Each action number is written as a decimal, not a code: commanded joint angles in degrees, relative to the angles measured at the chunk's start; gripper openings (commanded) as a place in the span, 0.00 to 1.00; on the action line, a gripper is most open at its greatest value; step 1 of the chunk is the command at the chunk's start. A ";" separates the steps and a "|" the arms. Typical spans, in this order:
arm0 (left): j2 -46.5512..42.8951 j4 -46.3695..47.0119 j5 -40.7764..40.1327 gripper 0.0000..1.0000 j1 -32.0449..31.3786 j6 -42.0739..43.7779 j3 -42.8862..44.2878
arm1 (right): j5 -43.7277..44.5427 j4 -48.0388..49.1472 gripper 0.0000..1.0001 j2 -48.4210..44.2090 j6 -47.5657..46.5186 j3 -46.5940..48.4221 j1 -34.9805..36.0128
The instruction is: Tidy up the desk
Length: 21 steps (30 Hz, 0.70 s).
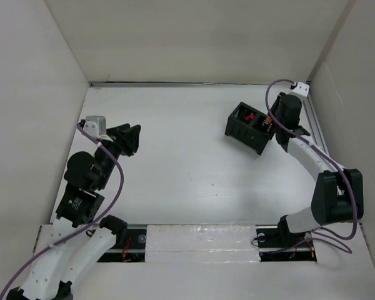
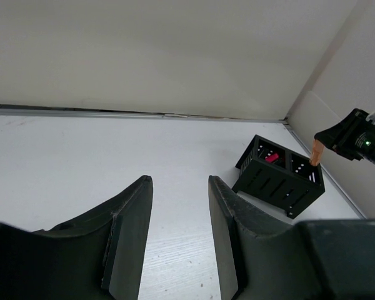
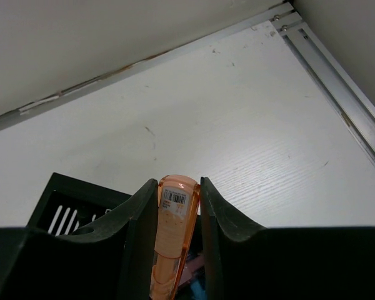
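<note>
Right gripper (image 3: 177, 183) near desk (image 3: 250, 125) rail (image 3: 337, 81)

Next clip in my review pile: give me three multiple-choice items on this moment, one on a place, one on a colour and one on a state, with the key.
1. Where on the desk does the black box sit?
A) far right part
B) near left corner
C) against the left wall

2. What colour is the tube held by the right gripper?
A) blue
B) orange
C) green

3. What state is the left gripper in?
A) clamped on a pen
B) shut and empty
C) open, with nothing between its fingers

Key: 1 A, the top view shows the box at the far right, beside the right arm. 2 B, the right wrist view shows an orange body with a barcode label. 3 C, the left wrist view shows only bare desk in the gap.
</note>
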 commanded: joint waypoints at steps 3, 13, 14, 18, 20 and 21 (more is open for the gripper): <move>-0.48 2.39 -0.80 0.37 -0.19 0.51 -0.65 | 2.83 1.85 0.20 1.44 -1.00 0.44 1.44; -0.30 2.48 -0.54 0.40 -0.19 0.42 -0.56 | 6.96 0.44 0.47 3.90 -0.83 -0.08 7.15; -0.22 2.48 -0.54 0.40 -0.19 0.42 -0.65 | 7.48 0.27 0.52 3.64 -0.74 -0.17 7.16; 0.05 2.48 -0.62 0.40 -0.19 0.51 -0.65 | 7.76 0.18 0.67 1.88 -0.56 -1.14 8.48; 0.05 2.39 -0.45 0.41 -0.19 0.51 -0.65 | 7.67 -0.70 0.69 0.65 -0.65 -0.79 9.09; 0.05 2.39 -0.53 0.41 -0.19 0.51 -0.65 | 7.75 -1.05 0.69 -0.05 -0.65 -0.70 9.10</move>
